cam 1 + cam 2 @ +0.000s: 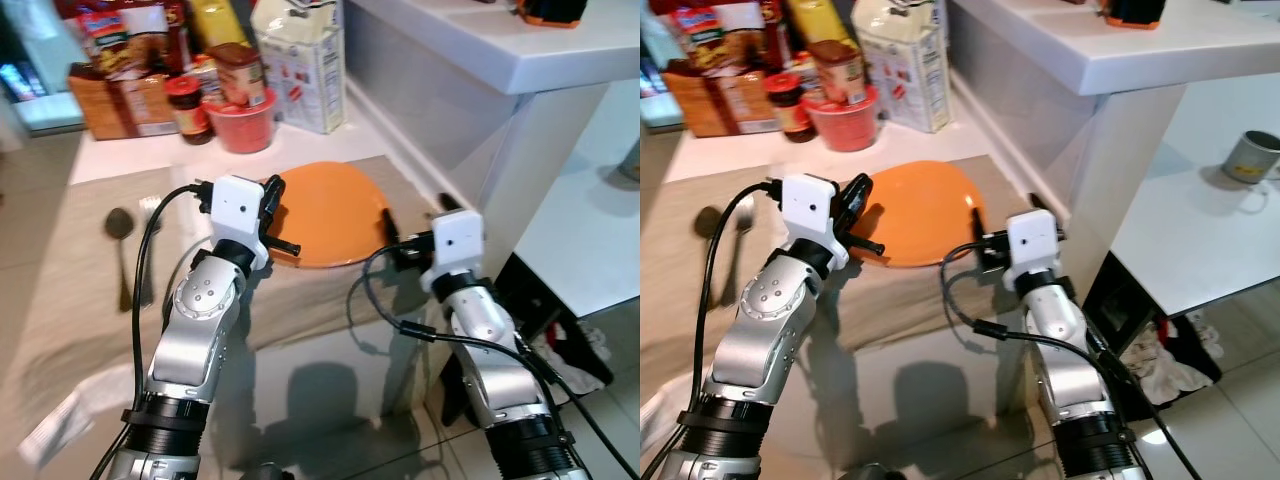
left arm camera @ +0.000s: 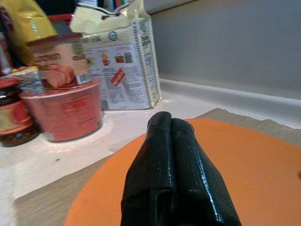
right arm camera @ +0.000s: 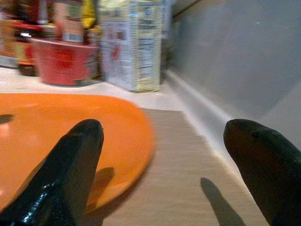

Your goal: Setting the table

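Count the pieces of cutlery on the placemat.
2: a spoon and a fork lie side by side left of the orange plate, the fork nearer it. The left arm may hide more.

White table (image 1: 120, 155), beige placemat (image 1: 80, 300) bearing orange plate (image 1: 330, 215), spoon (image 1: 120, 235), fork (image 1: 150, 215), groceries behind.

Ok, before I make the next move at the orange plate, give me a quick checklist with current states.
1. Orange plate lying flat on the placemat: ok.
2. Left gripper shut, poised over the plate's left edge: ok.
3. Right gripper open, at the plate's right edge, nothing between its fingers: ok.
4. Spoon and fork lie on the placemat left of the plate: ok.
5. Red cup and food packages stand behind the plate, apart from it: ok.
6. Knife on the plate's right: not there.
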Controlling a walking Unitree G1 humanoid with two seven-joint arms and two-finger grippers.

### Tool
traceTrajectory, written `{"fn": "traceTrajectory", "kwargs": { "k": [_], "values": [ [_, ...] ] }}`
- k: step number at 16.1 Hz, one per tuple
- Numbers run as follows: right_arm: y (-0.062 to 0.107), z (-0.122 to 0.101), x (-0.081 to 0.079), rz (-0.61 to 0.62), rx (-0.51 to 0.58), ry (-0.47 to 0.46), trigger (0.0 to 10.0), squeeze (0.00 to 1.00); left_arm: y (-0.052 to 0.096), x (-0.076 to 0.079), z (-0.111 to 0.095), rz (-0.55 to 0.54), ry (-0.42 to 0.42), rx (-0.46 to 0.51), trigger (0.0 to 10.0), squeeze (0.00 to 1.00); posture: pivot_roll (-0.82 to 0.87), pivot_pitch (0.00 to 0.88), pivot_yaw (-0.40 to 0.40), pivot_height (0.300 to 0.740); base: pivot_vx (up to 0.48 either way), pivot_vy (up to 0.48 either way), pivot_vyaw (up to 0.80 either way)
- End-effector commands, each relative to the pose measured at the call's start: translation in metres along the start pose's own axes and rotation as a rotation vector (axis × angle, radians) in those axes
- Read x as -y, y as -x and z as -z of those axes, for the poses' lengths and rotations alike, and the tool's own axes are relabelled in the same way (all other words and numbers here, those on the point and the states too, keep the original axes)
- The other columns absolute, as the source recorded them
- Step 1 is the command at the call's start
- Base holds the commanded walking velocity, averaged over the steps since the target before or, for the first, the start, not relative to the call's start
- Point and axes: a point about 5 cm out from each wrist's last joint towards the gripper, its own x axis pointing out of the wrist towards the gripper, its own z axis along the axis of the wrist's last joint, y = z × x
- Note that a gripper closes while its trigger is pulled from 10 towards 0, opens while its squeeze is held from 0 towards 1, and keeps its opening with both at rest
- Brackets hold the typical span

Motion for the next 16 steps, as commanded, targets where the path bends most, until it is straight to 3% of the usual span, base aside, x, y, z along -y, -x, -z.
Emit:
{"fn": "traceTrajectory", "kwargs": {
  "k": [1,4,9,11,16],
  "values": [
    [0.0,-0.001,0.003,0.005,-0.005,-0.001,10.0,0.0,-0.003,-0.001,0.001,0.011,-0.021,-0.015,0.0,0.0,-0.02,0.0,0.042,0.74,0.0,0.0,0.0],
    [0.001,-0.002,0.007,0.01,-0.014,0.002,10.0,0.0,-0.008,-0.009,0.006,0.034,-0.025,-0.079,0.0,0.0,-0.02,0.0,0.045,0.74,0.0,0.0,0.0],
    [0.003,-0.007,0.007,0.004,-0.01,-0.007,10.0,0.0,-0.031,-0.028,0.007,0.083,-0.073,-0.182,0.0,0.0,-0.03,0.0,0.054,0.74,0.0,0.325,0.0],
    [0.003,-0.006,0.007,0.005,-0.014,-0.01,10.0,0.0,-0.041,-0.029,0.005,0.103,-0.112,-0.185,0.0,0.0,-0.03,0.0,0.059,0.74,0.0,0.0,0.0],
    [0.006,-0.007,0.006,0.008,-0.024,-0.013,10.0,0.0,-0.055,-0.029,-0.006,0.113,-0.104,-0.144,0.0,0.0,-0.04,0.0,0.068,0.74,0.0,0.0,0.0]
  ]
}}
